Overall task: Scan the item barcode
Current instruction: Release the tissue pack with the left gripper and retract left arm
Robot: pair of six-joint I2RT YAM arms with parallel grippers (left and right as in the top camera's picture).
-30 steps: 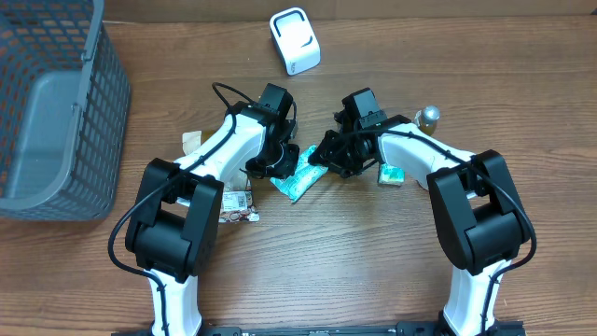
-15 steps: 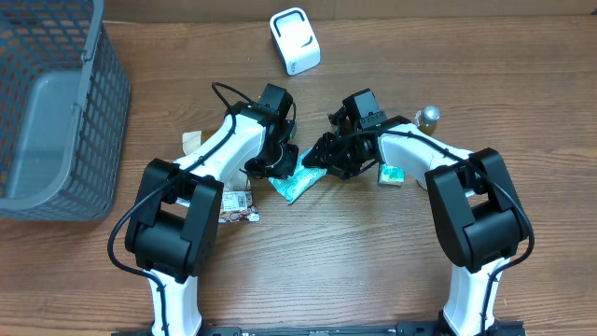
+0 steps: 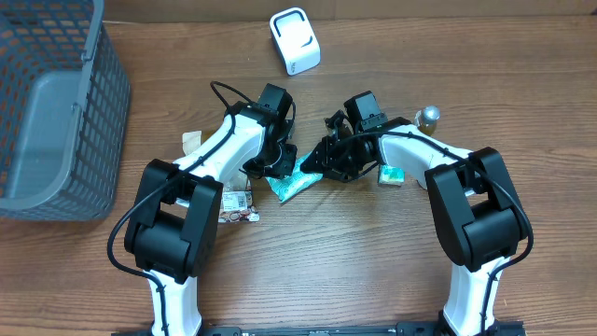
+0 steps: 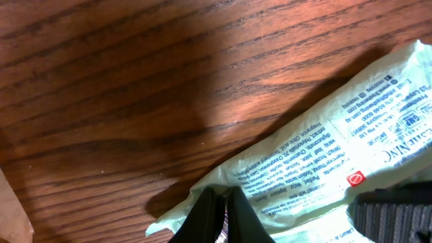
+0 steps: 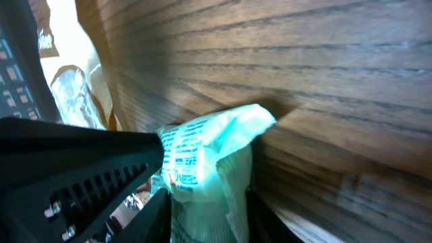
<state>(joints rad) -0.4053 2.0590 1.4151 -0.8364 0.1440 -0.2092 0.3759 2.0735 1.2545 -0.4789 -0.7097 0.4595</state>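
The item is a pale green printed packet (image 3: 290, 185) lying on the wooden table between the two arms. My left gripper (image 3: 280, 164) is shut on the packet's left edge. In the left wrist view the black fingertips (image 4: 225, 192) pinch the crinkled edge of the packet (image 4: 324, 155), whose small print faces the camera. My right gripper (image 3: 320, 161) holds the packet's other end. In the right wrist view the packet (image 5: 209, 155) bulges between that gripper's two fingers (image 5: 206, 209), touching both. No barcode shows in any view.
A white box-shaped device (image 3: 295, 41) stands at the back centre. A grey mesh basket (image 3: 56, 112) fills the far left. A small bottle (image 3: 428, 117) and a green-white box (image 3: 391, 175) lie by the right arm. A large bag lies by the left arm.
The right gripper has shifted a little left and turned, and the packet has slid slightly down-left between the arms. The left gripper stays shut in place.
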